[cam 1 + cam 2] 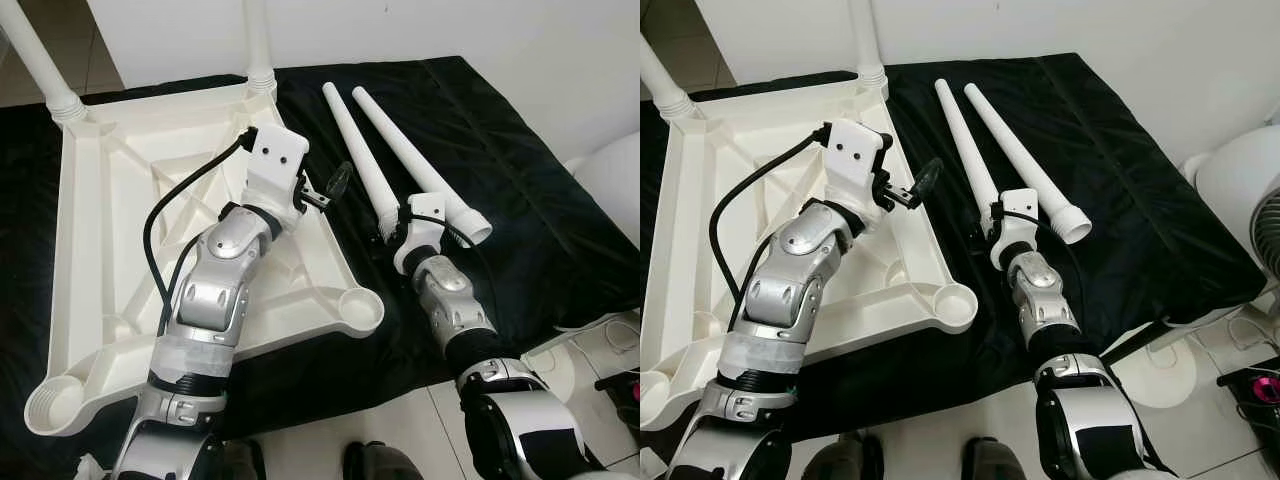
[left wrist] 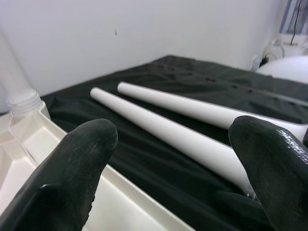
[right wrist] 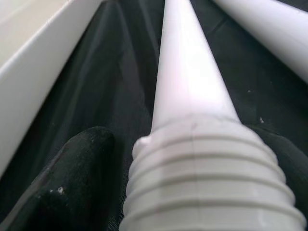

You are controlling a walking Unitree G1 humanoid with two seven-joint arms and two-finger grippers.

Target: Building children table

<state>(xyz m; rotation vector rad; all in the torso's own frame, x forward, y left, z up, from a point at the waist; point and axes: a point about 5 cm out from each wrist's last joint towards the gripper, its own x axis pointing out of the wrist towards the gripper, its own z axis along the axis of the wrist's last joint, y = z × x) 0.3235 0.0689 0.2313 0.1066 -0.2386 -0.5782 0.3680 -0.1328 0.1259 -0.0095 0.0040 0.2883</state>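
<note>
A white plastic tabletop (image 1: 100, 200) lies upside down on a black cloth (image 1: 520, 200). Two legs (image 1: 258, 40) (image 1: 40, 60) stand screwed into its far corners. The near sockets (image 1: 360, 310) (image 1: 50, 405) are empty. Two loose white legs lie on the cloth beside it. My right gripper (image 3: 192, 168) is open, one finger either side of the threaded end of the nearer loose leg (image 1: 360, 155). The other loose leg (image 1: 415, 160) lies just to its right. My left gripper (image 1: 335, 185) hovers open over the tabletop's right rim, holding nothing.
A white wall (image 1: 450, 30) stands close behind the cloth. A white rounded appliance (image 1: 610, 180) and a round white base (image 1: 1160, 375) with cables stand on the tiled floor at the right. The cloth's front edge is close to my body.
</note>
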